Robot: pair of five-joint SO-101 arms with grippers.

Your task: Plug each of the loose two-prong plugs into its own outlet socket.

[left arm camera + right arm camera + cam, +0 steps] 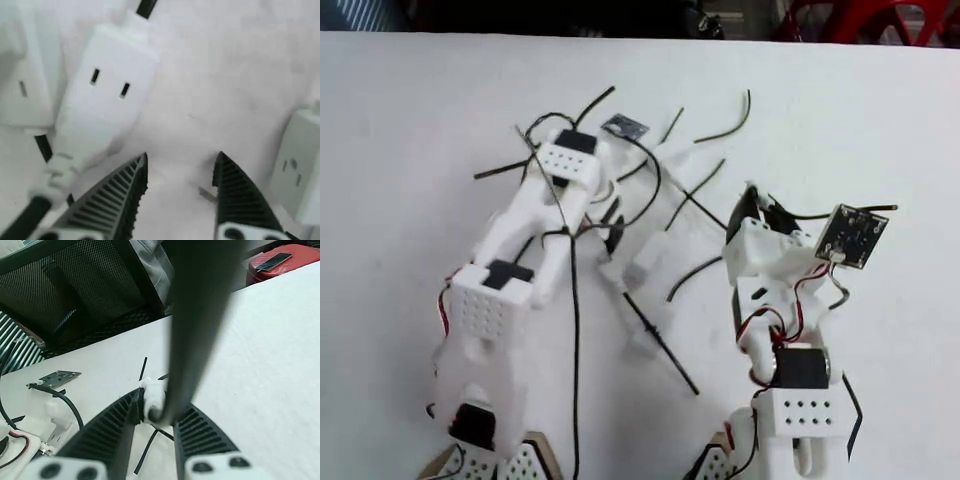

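Plug (152, 401) | in right jaws | cord (197, 315) toward camera (long axis too)

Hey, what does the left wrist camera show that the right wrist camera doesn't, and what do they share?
Left wrist view adds: a white plastic outlet socket block with two narrow slots, lying on the white table ahead of the open left gripper. Right wrist view adds: the right gripper shut on a white plug with a thick black cord, plus a small green circuit board. Shared: that table and black ribbed fingers.
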